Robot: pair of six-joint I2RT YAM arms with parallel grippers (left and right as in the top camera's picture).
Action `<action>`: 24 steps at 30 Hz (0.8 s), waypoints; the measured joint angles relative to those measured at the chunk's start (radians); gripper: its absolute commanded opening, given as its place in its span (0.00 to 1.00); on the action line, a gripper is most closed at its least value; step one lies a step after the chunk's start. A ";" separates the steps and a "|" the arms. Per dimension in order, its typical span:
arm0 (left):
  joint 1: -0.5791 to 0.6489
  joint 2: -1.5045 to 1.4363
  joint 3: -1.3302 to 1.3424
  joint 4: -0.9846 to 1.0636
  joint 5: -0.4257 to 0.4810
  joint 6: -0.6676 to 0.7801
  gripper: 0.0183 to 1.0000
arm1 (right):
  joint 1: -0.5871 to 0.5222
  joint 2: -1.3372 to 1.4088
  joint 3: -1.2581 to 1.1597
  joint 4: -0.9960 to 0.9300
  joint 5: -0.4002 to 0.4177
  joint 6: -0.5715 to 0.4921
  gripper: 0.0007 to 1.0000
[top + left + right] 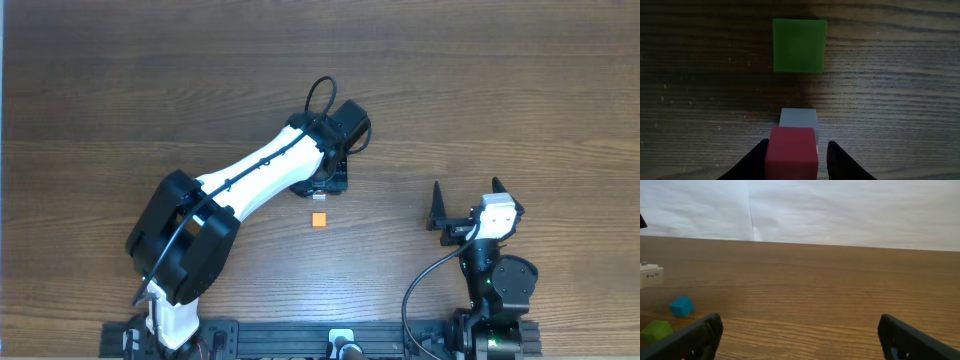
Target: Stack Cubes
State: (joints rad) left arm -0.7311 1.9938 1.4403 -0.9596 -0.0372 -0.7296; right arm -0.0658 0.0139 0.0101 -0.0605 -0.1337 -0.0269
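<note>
A red cube point(791, 152) sits on a pale grey cube point(798, 119), between the fingers of my left gripper point(796, 146). One finger point(756, 160) lies against the red cube. A narrow gap separates the cube from the other finger, so the gripper is slightly open. A green cube point(799, 45) lies on the wood just beyond the stack. In the top view the left gripper point(326, 183) is at mid-table with an orange cube point(319, 221) nearer the bases. My right gripper point(463, 213) rests wide open near its base. It faces a blue cube point(681, 306) and the green cube point(656, 330).
The wooden table point(500, 90) stretches bare to the far side and to both sides of the arms. A white wall point(840, 210) rises behind its far edge. A white part of the left arm point(650, 275) shows beside the blue cube.
</note>
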 measured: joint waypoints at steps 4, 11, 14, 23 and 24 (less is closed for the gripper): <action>0.000 0.000 0.000 0.000 0.000 0.000 0.37 | 0.000 0.000 0.000 0.000 0.000 0.000 0.99; 0.000 0.000 0.000 0.005 0.004 0.000 0.37 | 0.000 0.000 0.000 0.000 0.000 0.000 0.99; 0.000 0.000 0.000 0.007 0.007 0.000 0.37 | 0.000 0.000 0.000 0.000 0.000 0.000 0.99; 0.000 0.000 0.000 0.007 0.011 -0.005 0.52 | 0.000 0.000 0.000 0.000 0.000 0.000 0.99; 0.000 0.000 0.000 0.007 0.011 -0.004 0.55 | 0.000 0.000 0.000 0.000 0.000 0.000 0.99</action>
State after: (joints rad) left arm -0.7311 1.9942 1.4403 -0.9527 -0.0265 -0.7338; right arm -0.0658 0.0139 0.0101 -0.0605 -0.1337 -0.0265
